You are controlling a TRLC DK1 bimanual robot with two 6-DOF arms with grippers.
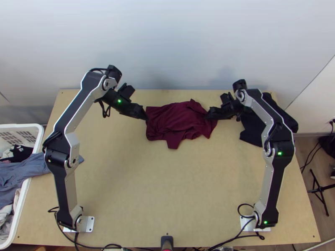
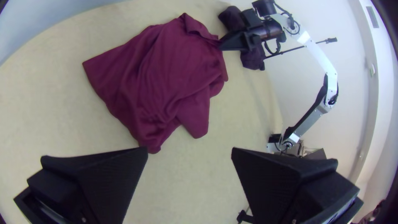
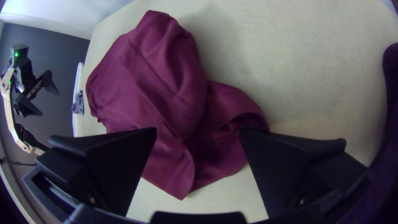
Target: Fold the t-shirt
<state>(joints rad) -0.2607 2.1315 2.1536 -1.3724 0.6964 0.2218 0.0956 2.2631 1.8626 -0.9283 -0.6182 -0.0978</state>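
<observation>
Right gripper [image 3: 198,130] has its fingers parted over the bunched end of the maroon t-shirt [image 1: 178,119], which lies rumpled near the far side of the table [image 1: 146,188]; the left gripper [image 2: 189,148], fingers also wide apart, hangs by its other end. To spread it well before folding, each should probably pinch a single edge or corner low down, then draw gently outward; a deep grab could trap several layers. Both arms stretch up from their bases, wrists angled inward towards the cloth.
</observation>
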